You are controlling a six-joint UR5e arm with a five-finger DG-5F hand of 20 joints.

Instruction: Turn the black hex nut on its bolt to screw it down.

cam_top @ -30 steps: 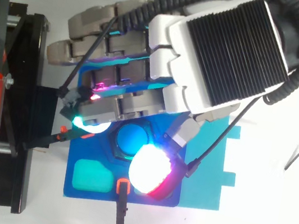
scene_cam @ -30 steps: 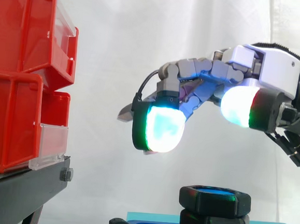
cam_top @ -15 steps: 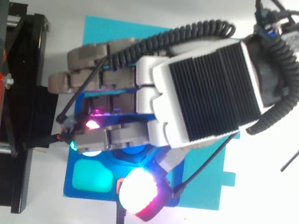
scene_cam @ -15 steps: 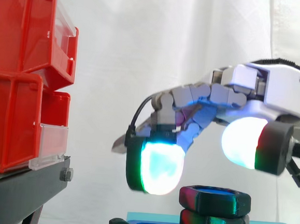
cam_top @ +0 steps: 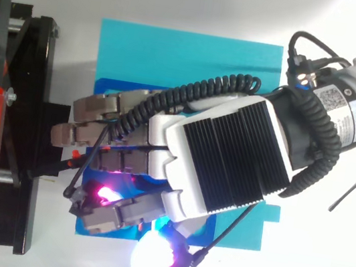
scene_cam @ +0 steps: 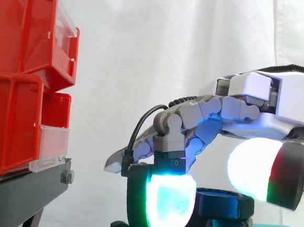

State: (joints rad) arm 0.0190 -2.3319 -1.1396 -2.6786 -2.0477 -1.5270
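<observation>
The hand (scene_cam: 250,105) has dropped to the level of the black nut (scene_cam: 213,205). Its bent fingers are apart, with the pads at the nut's 8 and 6 o'clock, clamping nothing yet. The nut sits low on the blue base (cam_top: 176,59), and a grip looks imminent.

A glossy black hex nut (scene_cam: 225,204); a flat cyan sheet (cam_top: 189,61). The grey-and-white robot hand (cam_top: 222,154) has a black ribbed back. Its fingers (scene_cam: 168,201) glow cyan edged green, and the thumb pad (scene_cam: 253,169) glows white edged red. Red plastic bins (scene_cam: 19,56), a black metal stand (scene_cam: 19,197) and a white curtain (scene_cam: 146,50).
</observation>
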